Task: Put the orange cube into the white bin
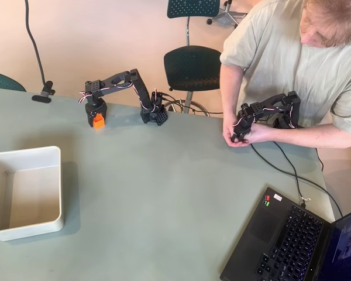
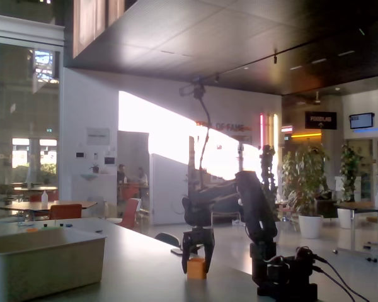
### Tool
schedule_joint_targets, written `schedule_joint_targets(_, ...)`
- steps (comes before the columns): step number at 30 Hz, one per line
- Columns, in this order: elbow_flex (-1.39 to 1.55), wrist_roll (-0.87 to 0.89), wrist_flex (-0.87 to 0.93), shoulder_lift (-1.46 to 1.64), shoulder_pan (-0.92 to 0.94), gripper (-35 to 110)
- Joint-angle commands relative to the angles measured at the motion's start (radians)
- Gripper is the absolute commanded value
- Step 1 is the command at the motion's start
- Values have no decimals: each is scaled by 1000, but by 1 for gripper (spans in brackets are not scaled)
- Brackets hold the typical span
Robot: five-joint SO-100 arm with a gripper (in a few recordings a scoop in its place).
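The arm folds forward, gripper [image 2: 196, 254] pointing down (jaws parted).

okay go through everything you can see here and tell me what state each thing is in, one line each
Orange cube: on the table, between the fingertips of the gripper, not lifted.
Gripper: pointing down over the cube, jaws open around it.
White bin: upright on the table, nothing inside.
Laptop: lid open, screen lit.
Table: cube, bin and laptop stand apart on it.
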Motion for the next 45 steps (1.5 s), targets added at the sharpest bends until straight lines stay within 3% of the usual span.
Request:
schedule_joint_targets(1, -17, 3, -5, 20, 8, 32)
schedule_joint_targets(6, -15, 3, -23, 20, 6, 22)
schedule_joint_targets(17, -29, 5, -25, 25, -9, 22)
schedule_joint_targets(42, -756, 120, -28, 5, -347, 22)
schedule_joint_targets(45, -801, 120, -92, -37, -373, 22)
